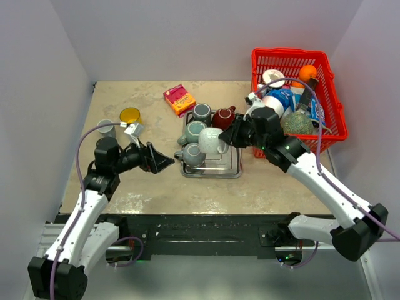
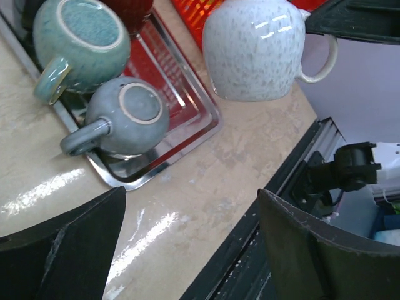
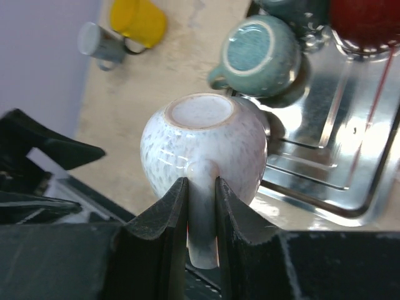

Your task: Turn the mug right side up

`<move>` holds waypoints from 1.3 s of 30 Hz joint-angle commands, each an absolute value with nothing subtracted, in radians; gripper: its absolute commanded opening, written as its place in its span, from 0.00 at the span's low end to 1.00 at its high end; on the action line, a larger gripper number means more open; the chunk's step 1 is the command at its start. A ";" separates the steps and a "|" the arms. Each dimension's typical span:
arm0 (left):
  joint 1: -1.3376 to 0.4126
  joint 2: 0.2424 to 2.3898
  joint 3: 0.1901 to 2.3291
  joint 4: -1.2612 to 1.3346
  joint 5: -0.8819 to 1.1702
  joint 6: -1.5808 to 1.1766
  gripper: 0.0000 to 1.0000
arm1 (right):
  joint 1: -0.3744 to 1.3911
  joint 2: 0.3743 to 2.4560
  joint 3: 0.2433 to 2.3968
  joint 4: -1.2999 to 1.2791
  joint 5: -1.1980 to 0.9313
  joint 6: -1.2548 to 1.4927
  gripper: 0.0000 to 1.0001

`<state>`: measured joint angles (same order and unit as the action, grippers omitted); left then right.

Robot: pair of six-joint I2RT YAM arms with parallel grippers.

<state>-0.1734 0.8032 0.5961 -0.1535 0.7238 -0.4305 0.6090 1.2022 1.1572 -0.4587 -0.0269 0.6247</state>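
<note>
White mug [image 3: 200, 147] hangs, handle pinched inside right gripper [image 3: 201, 190].

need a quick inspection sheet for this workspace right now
surface: beige table, metal tray mid-table
job's things: white mug held by its handle, base toward right wrist camera, not yet upright
clutter: four other mugs on tray; pink box, yellow cup, grey cup; filled red basket
grippers: right gripper shut on white mug's handle; left gripper open, near tray
cables: purple cable along each arm
surroundings: plain white walls
</note>
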 commanded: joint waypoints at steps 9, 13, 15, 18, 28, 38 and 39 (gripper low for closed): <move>-0.190 0.640 0.634 -0.100 0.804 -0.744 0.91 | 0.615 1.100 1.011 -0.132 -0.160 1.041 0.00; -0.201 0.647 0.618 -0.083 0.767 -0.816 0.91 | 0.617 1.104 0.931 -0.028 -0.160 1.120 0.00; -0.213 0.649 0.583 -0.045 0.752 -0.862 0.91 | 0.617 1.104 0.879 -0.005 -0.170 1.166 0.00; -0.244 0.647 0.535 0.031 0.723 -0.951 0.91 | 0.617 1.095 0.821 0.046 -0.178 1.230 0.00; -0.417 0.656 0.436 0.144 0.549 -1.188 0.91 | 0.618 1.032 0.695 0.182 -0.184 1.379 0.00; -0.831 0.801 0.486 0.325 0.070 -1.367 0.90 | 0.626 0.985 0.715 0.203 -0.189 1.397 0.00; -0.862 0.810 0.497 0.319 0.027 -1.379 0.90 | 0.624 0.980 0.716 0.201 -0.189 1.400 0.00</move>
